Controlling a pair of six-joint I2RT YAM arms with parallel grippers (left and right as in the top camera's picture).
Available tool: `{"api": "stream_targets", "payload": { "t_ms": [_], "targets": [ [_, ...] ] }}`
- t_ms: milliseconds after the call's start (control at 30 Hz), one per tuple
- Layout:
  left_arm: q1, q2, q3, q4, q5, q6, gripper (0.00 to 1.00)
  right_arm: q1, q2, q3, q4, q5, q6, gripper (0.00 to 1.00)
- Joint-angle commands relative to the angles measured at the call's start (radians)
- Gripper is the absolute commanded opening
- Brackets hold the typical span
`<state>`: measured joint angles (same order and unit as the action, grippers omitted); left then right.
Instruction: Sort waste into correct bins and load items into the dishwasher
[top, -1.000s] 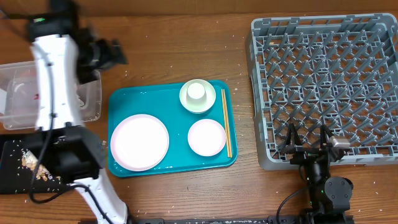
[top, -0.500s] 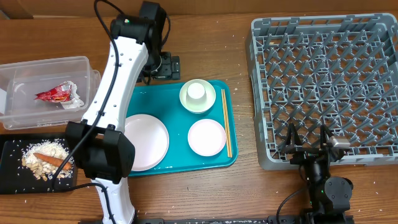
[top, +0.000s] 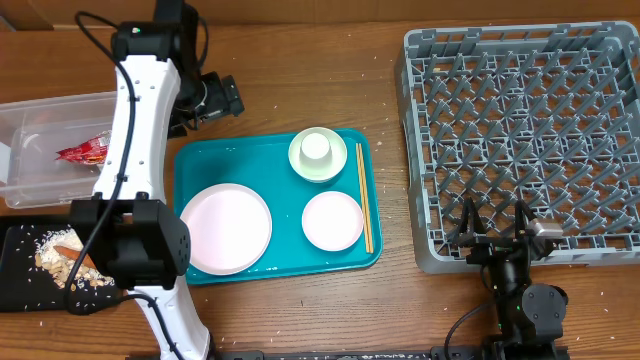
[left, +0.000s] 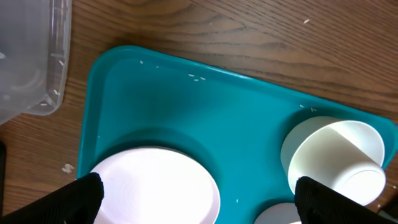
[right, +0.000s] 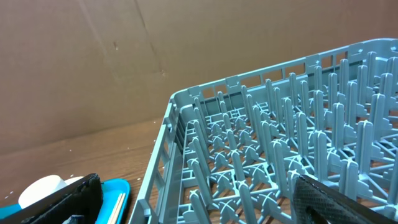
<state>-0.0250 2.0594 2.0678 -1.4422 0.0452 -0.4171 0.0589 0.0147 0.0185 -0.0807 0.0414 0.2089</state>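
The left tool (top: 226, 97) and right tool (top: 492, 225) were open (empty); the big plate (top: 225, 228) looked slippery and breakable, best pinched by its rim.

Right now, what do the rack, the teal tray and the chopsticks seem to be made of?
The rack looks like moulded grey plastic, matt: one even colour, thin pegs, a grid floor. The teal tray seems smooth plastic, slightly glossy, with soft sheen along its rounded rim. The chopsticks look like pale bare wood or bamboo; they are too thin here to tell which.
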Motion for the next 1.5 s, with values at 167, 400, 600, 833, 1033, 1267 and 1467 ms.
{"api": "stream_targets", "payload": {
  "t_ms": [167, 400, 600, 833, 1033, 1267, 1467],
  "targets": [
    [-0.008, -0.011, -0.011, 0.007, 0.041, -0.017, 1.00, -0.002, -0.012, -0.010, 0.190, -0.221, 0.235, 1.00],
    [-0.008, -0.011, -0.011, 0.007, 0.041, -0.017, 1.00, -0.002, -0.012, -0.010, 0.261, -0.500, 0.706, 1.00],
    [-0.008, -0.011, -0.011, 0.007, 0.041, -0.017, 1.00, -0.002, -0.012, -0.010, 0.341, -0.584, 0.853, 1.00],
    [-0.008, -0.011, -0.011, 0.007, 0.041, -0.017, 1.00, -0.002, -0.011, 0.078, 0.337, -0.683, 0.784, 1.00],
    [-0.008, -0.011, -0.011, 0.007, 0.041, -0.017, 1.00, -0.002, 0.058, 0.336, -0.026, -0.637, 0.555, 1.00],
    [-0.008, -0.011, -0.011, 0.007, 0.041, -0.017, 1.00, -0.002, 0.334, 0.681, -0.327, -0.692, 0.350, 1.00],
    [-0.008, -0.011, -0.011, 0.007, 0.041, -0.017, 1.00, 0.035, 0.636, 0.967, -0.628, -0.714, 0.165, 1.00]
  ]
}}
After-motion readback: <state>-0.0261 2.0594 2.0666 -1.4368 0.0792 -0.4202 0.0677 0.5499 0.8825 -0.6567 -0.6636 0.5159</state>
